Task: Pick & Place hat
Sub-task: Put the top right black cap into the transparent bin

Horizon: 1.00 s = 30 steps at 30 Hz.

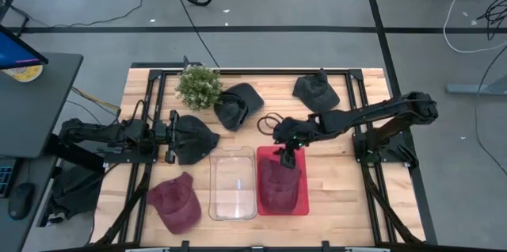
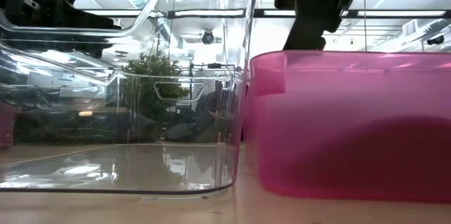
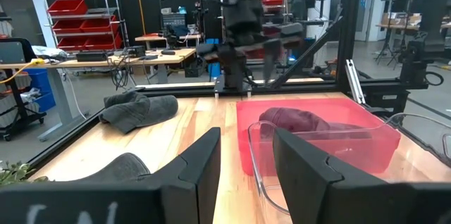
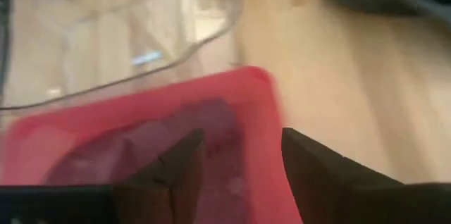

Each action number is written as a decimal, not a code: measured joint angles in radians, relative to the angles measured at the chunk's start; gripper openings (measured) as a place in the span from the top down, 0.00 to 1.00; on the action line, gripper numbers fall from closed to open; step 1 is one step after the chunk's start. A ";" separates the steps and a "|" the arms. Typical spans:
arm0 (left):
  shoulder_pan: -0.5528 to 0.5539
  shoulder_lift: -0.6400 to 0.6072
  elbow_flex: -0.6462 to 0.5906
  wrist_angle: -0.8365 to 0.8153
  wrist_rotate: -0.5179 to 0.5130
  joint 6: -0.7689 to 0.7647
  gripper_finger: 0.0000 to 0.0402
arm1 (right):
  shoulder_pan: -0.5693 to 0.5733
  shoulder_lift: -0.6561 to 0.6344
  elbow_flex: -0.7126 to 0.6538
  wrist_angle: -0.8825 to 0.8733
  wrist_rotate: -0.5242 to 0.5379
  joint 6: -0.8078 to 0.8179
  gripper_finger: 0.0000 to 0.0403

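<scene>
Over red bin [image 1: 301,202], right pincer [image 1: 287,159] half open and empty; maroon hat [image 1: 279,185] inside. Beside it, dark hat [image 1: 194,137] before left pincer [image 1: 168,137], partly open. Probably soft, light; best pinched at brim.

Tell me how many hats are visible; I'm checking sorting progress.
5: maroon hat in the red bin, maroon hat front-left, three dark hats farther back.

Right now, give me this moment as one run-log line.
right gripper: open, empty, above red bin | maroon hat: in red bin | left gripper: open, by black hat | clear bin: empty
</scene>
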 joint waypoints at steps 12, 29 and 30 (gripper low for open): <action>0.000 0.000 0.000 0.000 0.000 0.000 0.66 | -0.317 -0.189 0.000 -0.323 0.018 -0.200 0.57; 0.000 0.000 0.000 0.000 0.000 0.000 0.66 | -0.804 0.018 0.000 -0.359 0.021 -0.565 0.43; 0.000 0.000 0.000 0.000 0.000 0.000 0.66 | -0.817 0.038 0.000 -0.353 0.021 -0.576 0.41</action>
